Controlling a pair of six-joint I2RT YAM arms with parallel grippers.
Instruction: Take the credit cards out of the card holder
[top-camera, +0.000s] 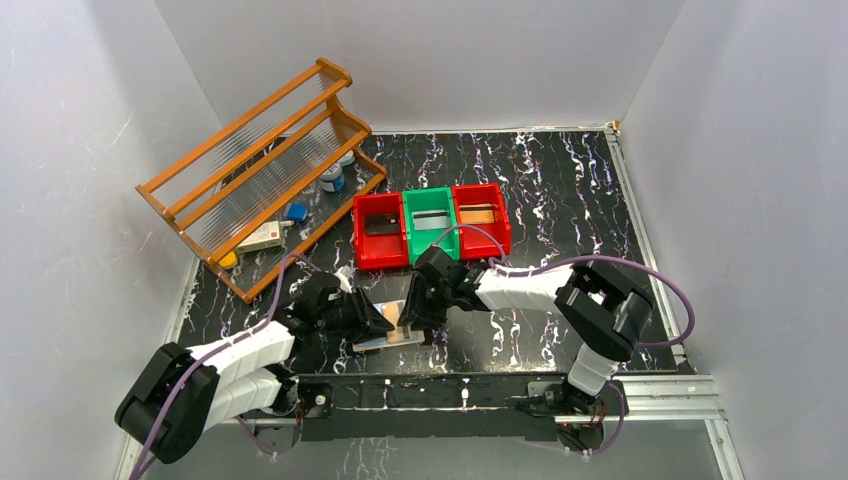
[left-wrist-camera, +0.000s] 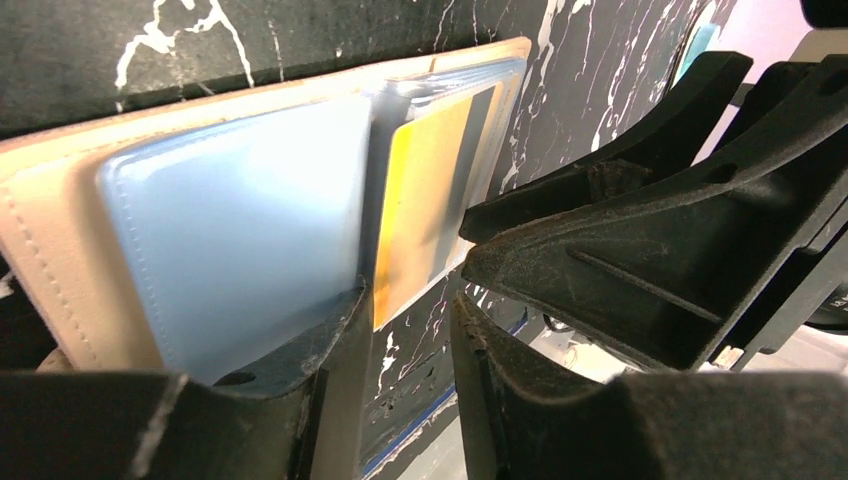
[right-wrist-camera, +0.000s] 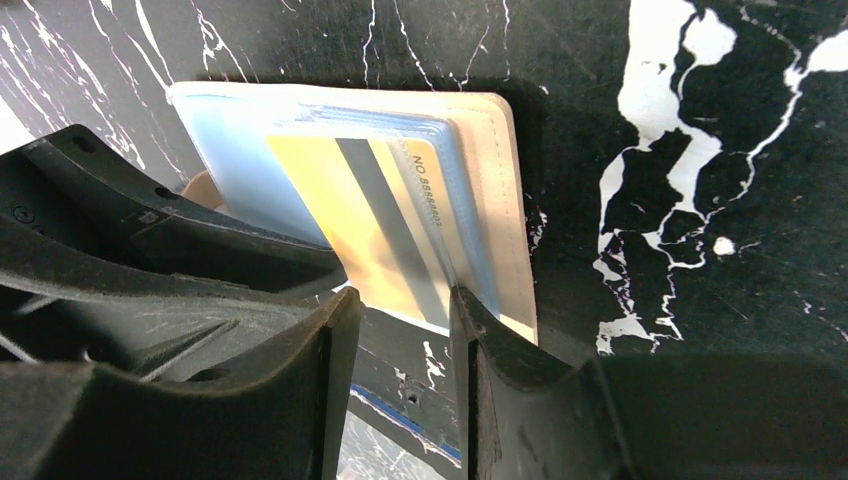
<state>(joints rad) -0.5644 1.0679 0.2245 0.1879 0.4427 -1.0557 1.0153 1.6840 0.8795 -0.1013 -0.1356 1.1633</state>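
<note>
Card holder (right-wrist-camera: 505, 200) lies open; right gripper (right-wrist-camera: 402, 300) straddles its yellow card (right-wrist-camera: 345, 220), left gripper (left-wrist-camera: 410, 300) touches its blue sleeve (left-wrist-camera: 230, 240), both parted.

Left gripper (top-camera: 362, 318) and right gripper (top-camera: 413, 320) at the card holder (top-camera: 388, 332)

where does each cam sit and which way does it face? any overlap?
Top external: above and behind the bases, looking down on the table; both arms show.
Left wrist: left arm, aimed low across the card holder; left fingers below, right fingers at right.
Right wrist: right arm, aimed down at the yellow card; right fingers below.
Shared: both wrists see the card holder and yellow card.
</note>
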